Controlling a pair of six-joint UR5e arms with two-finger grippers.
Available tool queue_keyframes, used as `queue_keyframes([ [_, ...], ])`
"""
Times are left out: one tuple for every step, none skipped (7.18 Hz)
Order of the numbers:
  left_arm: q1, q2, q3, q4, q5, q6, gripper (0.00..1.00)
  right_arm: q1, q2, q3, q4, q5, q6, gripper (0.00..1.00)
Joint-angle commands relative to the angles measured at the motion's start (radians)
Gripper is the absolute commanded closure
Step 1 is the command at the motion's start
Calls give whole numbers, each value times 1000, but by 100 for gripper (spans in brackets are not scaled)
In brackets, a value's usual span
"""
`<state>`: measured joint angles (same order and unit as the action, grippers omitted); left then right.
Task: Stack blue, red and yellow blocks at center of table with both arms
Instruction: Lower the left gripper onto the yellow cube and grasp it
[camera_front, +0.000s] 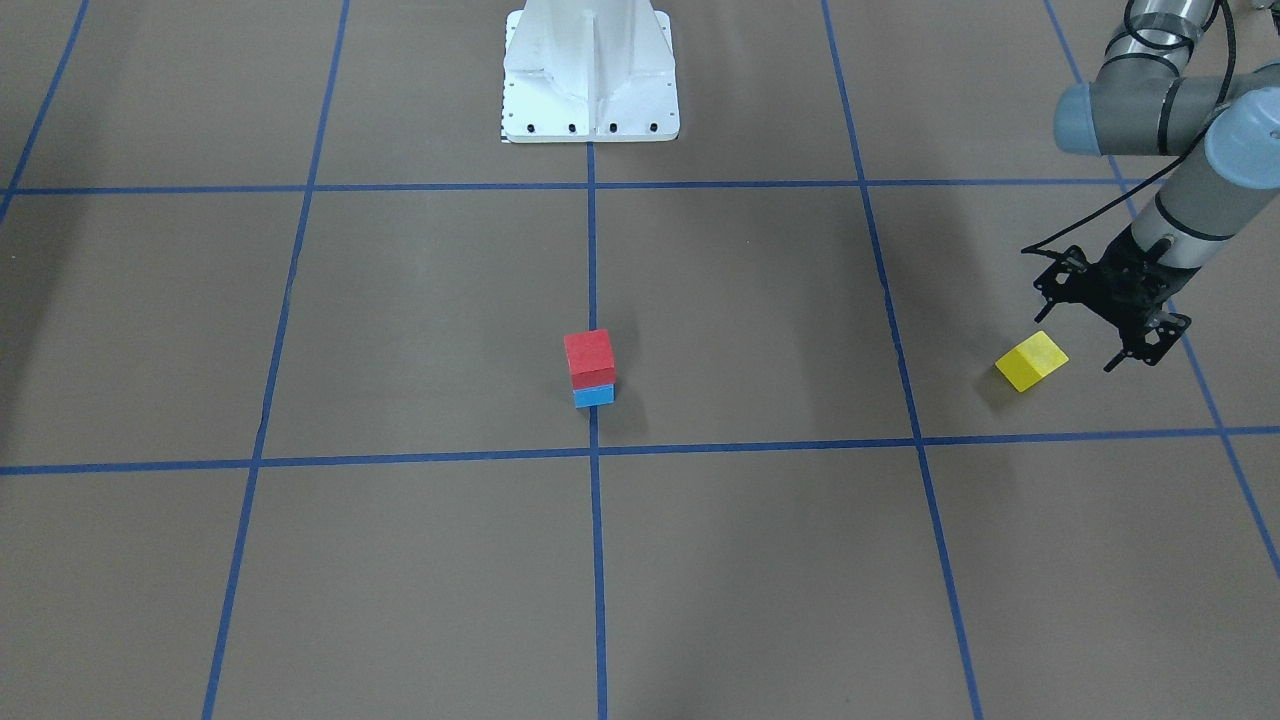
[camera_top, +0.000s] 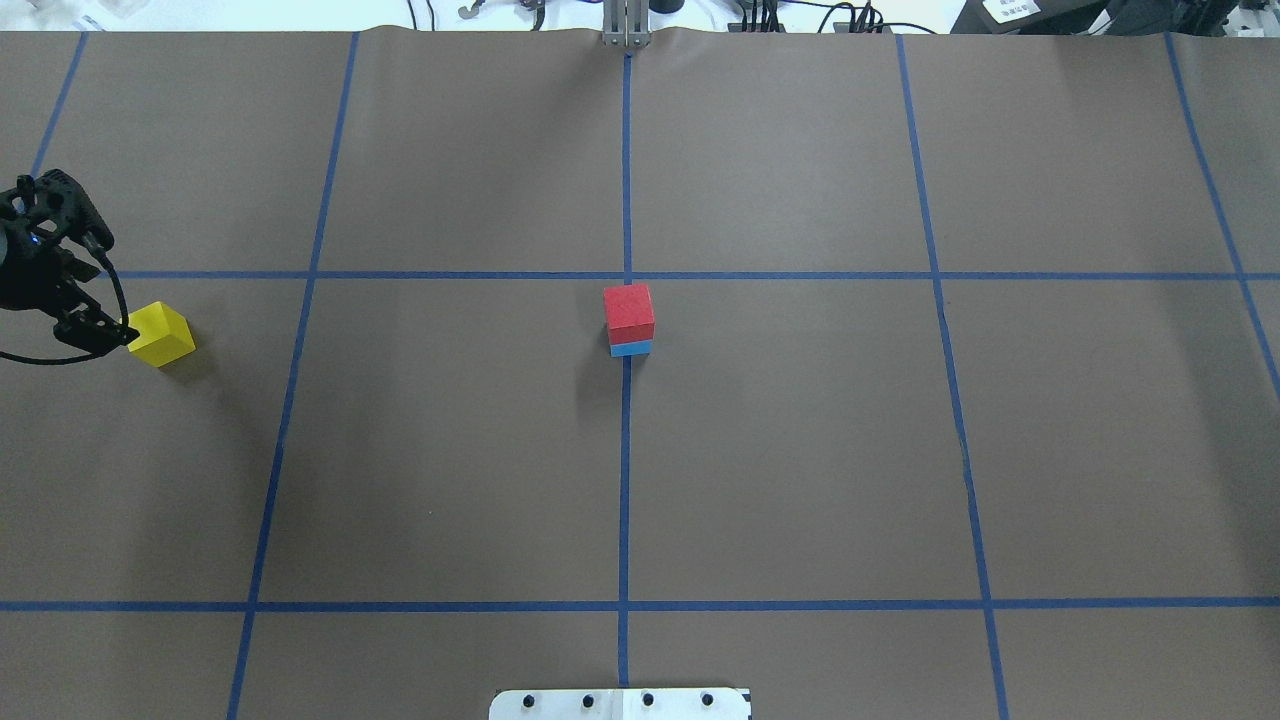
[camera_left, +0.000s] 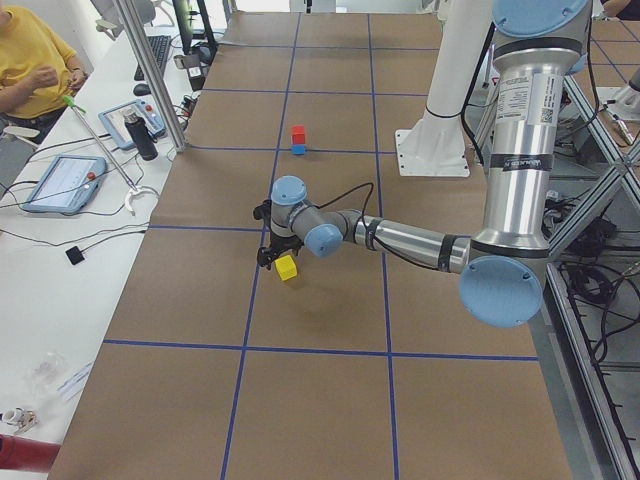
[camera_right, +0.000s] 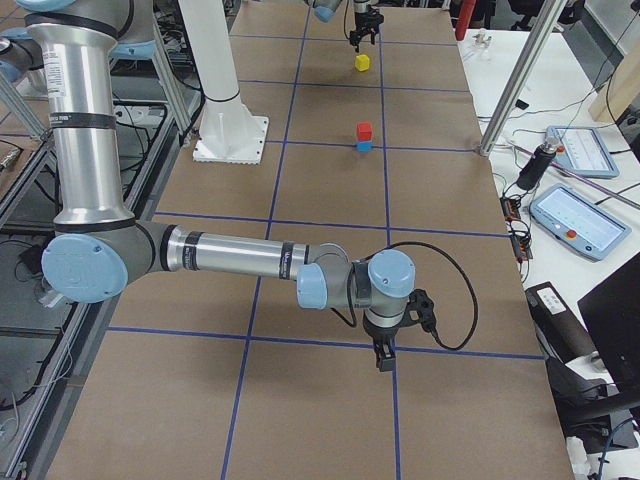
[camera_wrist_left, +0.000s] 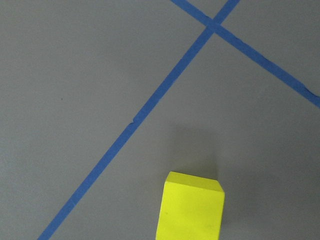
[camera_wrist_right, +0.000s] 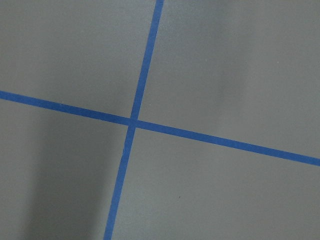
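A red block (camera_front: 588, 356) sits on top of a blue block (camera_front: 594, 396) at the table's centre; the stack also shows in the overhead view (camera_top: 629, 314). A yellow block (camera_front: 1032, 360) lies alone on the table far toward my left side, seen in the overhead view (camera_top: 161, 333) and at the bottom of the left wrist view (camera_wrist_left: 191, 207). My left gripper (camera_front: 1078, 335) is open and empty, close beside the yellow block but not around it; it also shows in the overhead view (camera_top: 105, 290). My right gripper (camera_right: 383, 357) shows only in the exterior right view, and it is open.
The brown table carries a grid of blue tape lines (camera_top: 626, 450). The robot's white base (camera_front: 590, 70) stands at the table's robot side. Tablets and cables (camera_right: 580, 215) lie on the side bench beyond the table edge.
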<state>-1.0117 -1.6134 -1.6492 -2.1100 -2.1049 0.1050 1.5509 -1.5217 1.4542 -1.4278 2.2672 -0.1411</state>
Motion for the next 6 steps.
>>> queue_keyframes([
  [4, -10, 26, -41, -1, -1, 0, 0, 0, -2, 0, 0, -2, 0],
  [22, -14, 34, -41, 0, -1, 1, 0, 0, -2, 0, 0, -2, 0],
  [44, -19, 45, -41, 0, 1, 1, 0, 0, -3, 0, 0, -2, 0],
  [70, -23, 52, -41, 0, -1, 1, 0, 0, -5, 0, -2, -2, 0],
  [81, -37, 68, -41, 0, -1, 1, 0, 0, -6, 0, -2, -2, 0],
  [82, -48, 86, -41, 0, 2, 1, 0, 0, -6, 0, -2, -2, 0],
])
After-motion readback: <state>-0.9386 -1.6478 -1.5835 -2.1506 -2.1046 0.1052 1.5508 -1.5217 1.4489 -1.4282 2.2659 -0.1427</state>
